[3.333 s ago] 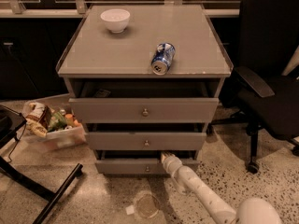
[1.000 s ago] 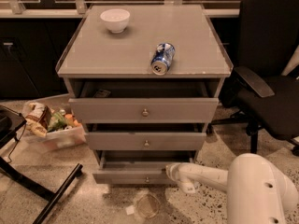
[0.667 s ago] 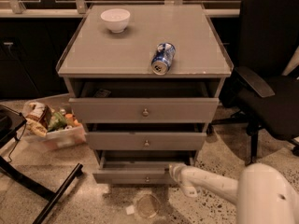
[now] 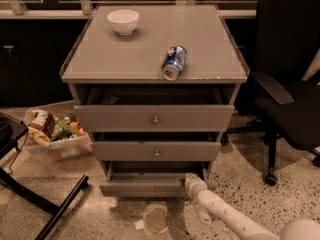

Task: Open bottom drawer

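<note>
Lowest of three in the grey cabinet [image 4: 223, 96], at 6 o'clock of the stack: bottom drawer [image 4: 135, 189], narrow flat grey front, drawn partway out, with a dark gap above its top edge. Small round metal knob [image 4: 157, 192] at the middle of that front, untouched.

At the 3 o'clock end of the front, right against its upper corner: white end effector [image 4: 192, 182]. Closed; cannot tell whether gripping the drawer edge. Behind it, white arm [image 4: 225, 216] slanting off toward 5 o'clock to the frame's lower right corner.

Directly above, at 12 o'clock: middle drawer [image 4: 125, 151], slightly ajar. Above that again: top drawer [image 4: 115, 118], widest, also ajar, a dark slot showing over its front.

On the grey counter [image 4: 110, 54]: blue and white can [image 4: 174, 62] lying on its side near the front edge, toward 1 o'clock from the drawers; white bowl [image 4: 123, 21] upright at the back, toward 11 o'clock, well apart from the can.

On the speckled floor [image 4: 250, 184]: round clear lid-like object [image 4: 156, 220] at 6 o'clock, just below the drawer. At 9 o'clock, box of snack packets [image 4: 55, 134] beside the cabinet. At 3 o'clock, black office chair [image 4: 290, 84].
</note>
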Robot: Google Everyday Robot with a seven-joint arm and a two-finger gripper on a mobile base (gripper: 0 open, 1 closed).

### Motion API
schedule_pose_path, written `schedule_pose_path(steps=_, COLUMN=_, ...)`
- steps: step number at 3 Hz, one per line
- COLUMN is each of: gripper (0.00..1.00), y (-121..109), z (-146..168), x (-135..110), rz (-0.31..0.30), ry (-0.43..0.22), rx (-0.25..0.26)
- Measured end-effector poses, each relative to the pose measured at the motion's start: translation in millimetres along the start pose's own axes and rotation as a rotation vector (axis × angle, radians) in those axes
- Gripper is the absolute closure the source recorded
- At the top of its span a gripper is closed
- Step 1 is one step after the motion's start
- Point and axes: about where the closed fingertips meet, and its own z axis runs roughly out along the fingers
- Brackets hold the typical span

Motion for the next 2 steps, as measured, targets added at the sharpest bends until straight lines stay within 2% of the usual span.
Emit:
schedule_pose_path(steps=1, gripper=1.0, y=4.9, z=-1.7, x=-10.6, rz=-0.067, ry=-0.04, rx=-0.004)
schedule_pose_path(steps=2, gripper=1.0, y=10.9, z=1.4, x=-17.9, rz=-0.21, ry=0.0, rx=0.021)
